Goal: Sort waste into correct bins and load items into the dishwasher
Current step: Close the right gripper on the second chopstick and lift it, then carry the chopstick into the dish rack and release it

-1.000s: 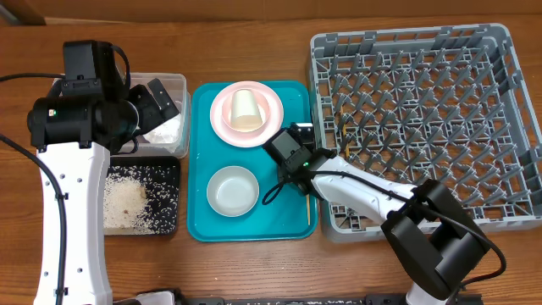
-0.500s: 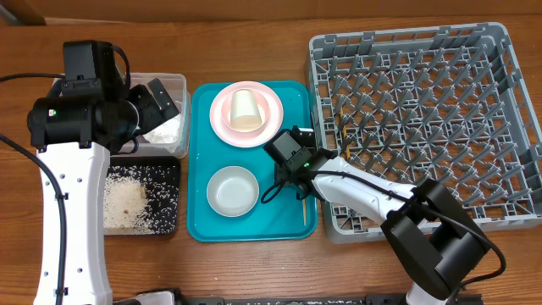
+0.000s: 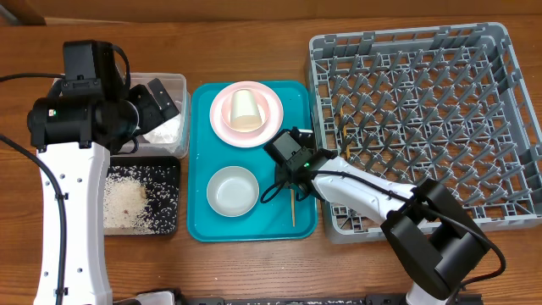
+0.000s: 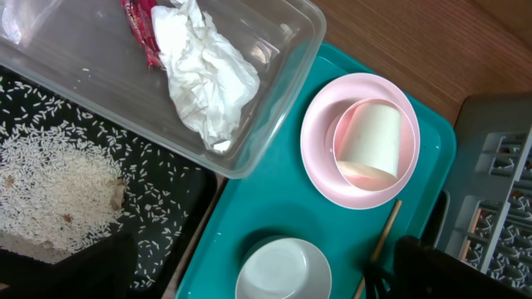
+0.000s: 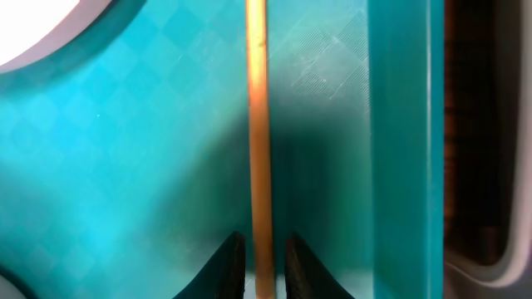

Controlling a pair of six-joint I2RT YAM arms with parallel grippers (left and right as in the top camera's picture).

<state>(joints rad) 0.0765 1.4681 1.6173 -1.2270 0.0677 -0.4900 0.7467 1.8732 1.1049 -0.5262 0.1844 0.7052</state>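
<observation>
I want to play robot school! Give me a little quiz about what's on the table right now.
1. True or false: the cream cup stands upright inside the white bowl.
2. Where is the crumpled tissue? A) black tray B) clear tub C) dish rack
3. Fill the gap: the right gripper has its fingers on either side of a thin wooden ____.
Key: 1 false, it lies on its side on the pink dish. 2 B. 3 chopstick.
</observation>
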